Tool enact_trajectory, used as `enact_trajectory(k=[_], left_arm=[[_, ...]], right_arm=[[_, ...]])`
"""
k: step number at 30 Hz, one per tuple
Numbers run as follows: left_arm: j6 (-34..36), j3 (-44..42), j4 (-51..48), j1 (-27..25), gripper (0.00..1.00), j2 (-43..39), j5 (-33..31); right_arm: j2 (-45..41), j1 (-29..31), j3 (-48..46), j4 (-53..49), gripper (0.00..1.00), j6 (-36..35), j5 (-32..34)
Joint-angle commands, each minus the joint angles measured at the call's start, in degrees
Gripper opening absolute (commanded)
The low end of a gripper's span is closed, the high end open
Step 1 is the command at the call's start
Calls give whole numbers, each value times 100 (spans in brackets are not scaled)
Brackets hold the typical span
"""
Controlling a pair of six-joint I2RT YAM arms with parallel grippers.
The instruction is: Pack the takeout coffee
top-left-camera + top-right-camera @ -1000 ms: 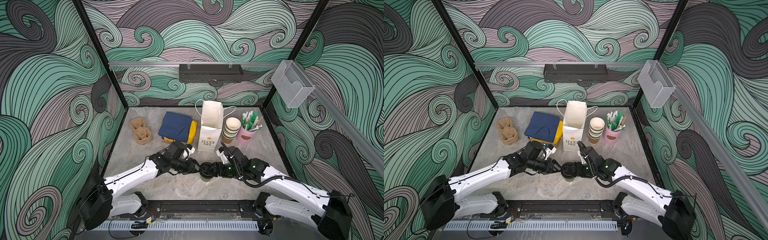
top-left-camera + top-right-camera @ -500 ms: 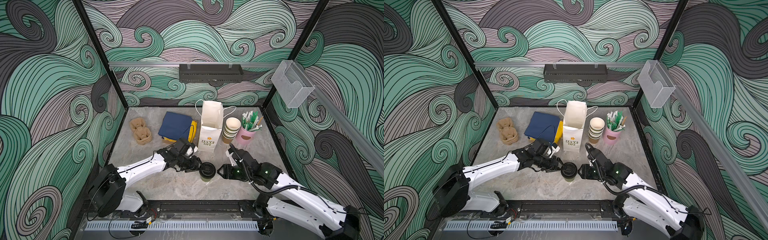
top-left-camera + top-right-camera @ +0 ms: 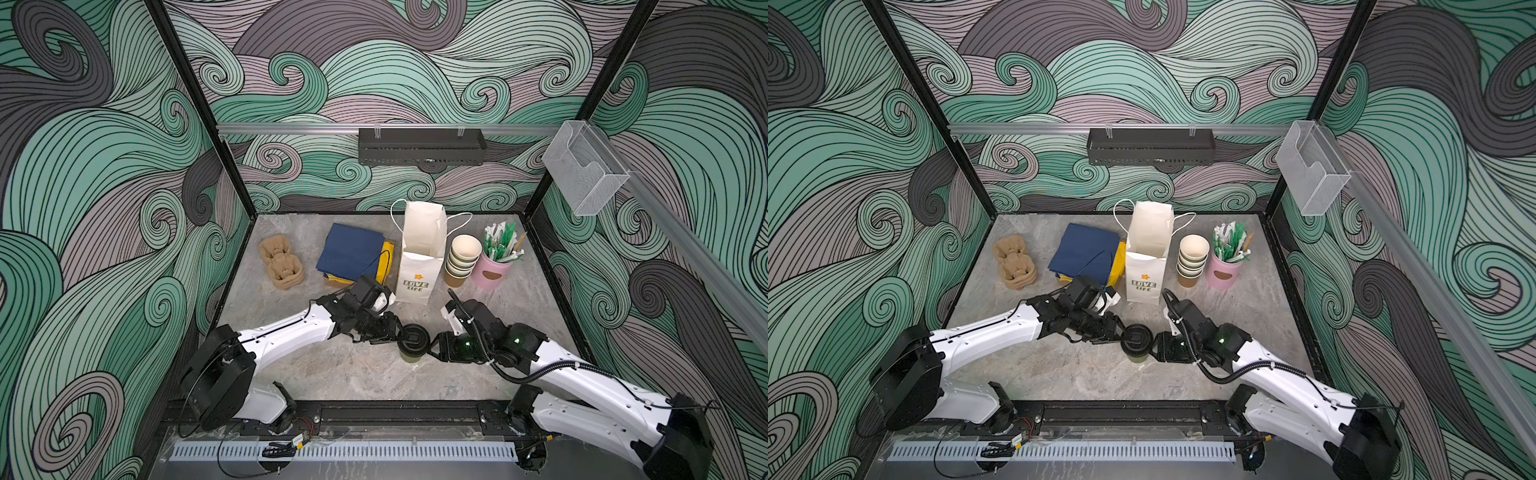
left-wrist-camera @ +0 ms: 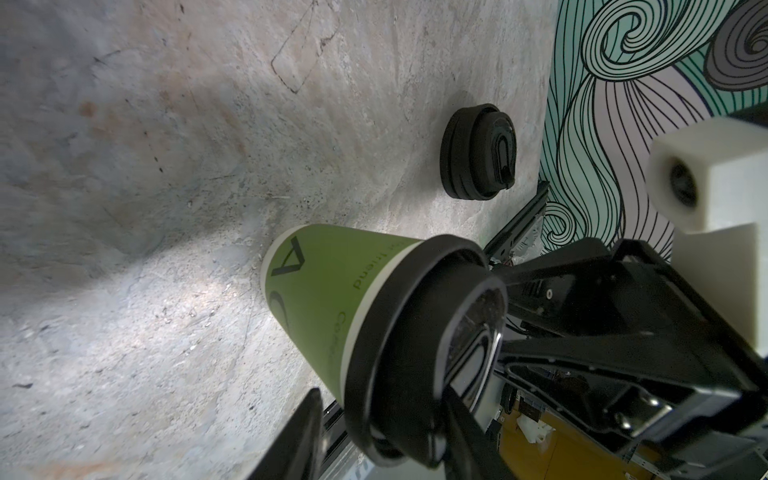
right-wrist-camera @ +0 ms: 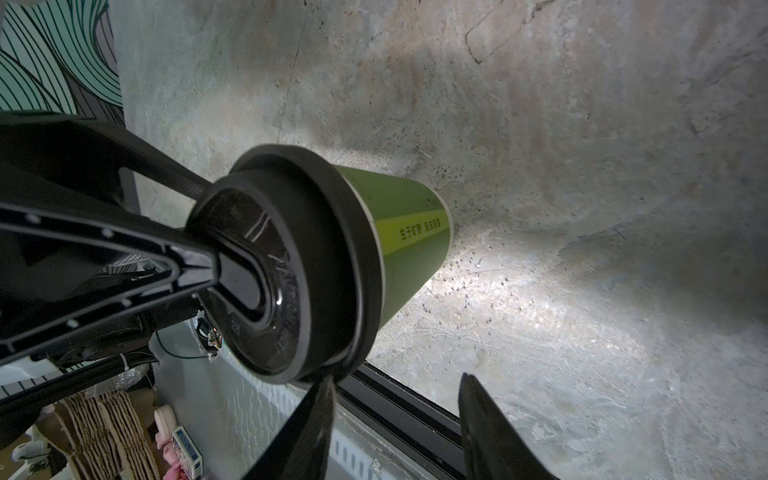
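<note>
One takeout coffee (image 3: pixel 412 343) (image 3: pixel 1137 340), a green paper cup with a black sip lid, stands upright on the table's front middle, between my two grippers. From the left, my left gripper (image 3: pixel 395 332) (image 4: pixel 380 440) reaches its lid. One finger lies on the lid top (image 5: pixel 232 266) and the other sits beside the cup below the rim with a gap, so it is open. My right gripper (image 3: pixel 434 348) (image 5: pixel 399 415) is open on the cup's right. One fingertip (image 5: pixel 320 399) touches the lid rim and nothing lies between the fingers.
A white paper bag (image 3: pixel 419 253) stands open behind the cup. To its right are stacked lidless cups (image 3: pixel 461 259) and a pink holder of straws (image 3: pixel 494 266). Blue folded bags (image 3: pixel 351 255) and pulp carriers (image 3: pixel 282 262) lie back left. Loose black lids (image 4: pixel 478 151) sit nearby.
My right gripper drew back to the right, then returned to the lid rim with narrower jaws. My left gripper stayed at the lid while its arm shifted. The cup has not moved.
</note>
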Motion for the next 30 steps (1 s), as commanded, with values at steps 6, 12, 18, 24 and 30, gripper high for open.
enact_trajectory(k=[6, 12, 18, 24, 30], left_arm=[[154, 196, -207, -5, 44, 85, -100], [189, 216, -259, -4, 43, 81, -133], [217, 233, -317, -5, 43, 85, -162], [223, 283, -331, -5, 43, 85, -146], [191, 344, -191, 10, 53, -40, -93]], right_arm=[[58, -20, -95, 101, 51, 56, -8], [379, -25, -151, -435, 51, 34, 341], [687, -20, -85, -898, 51, -52, 637], [226, -8, 255, -499, 60, -240, 206], [-1135, -14, 446, -206, 65, -381, 772]])
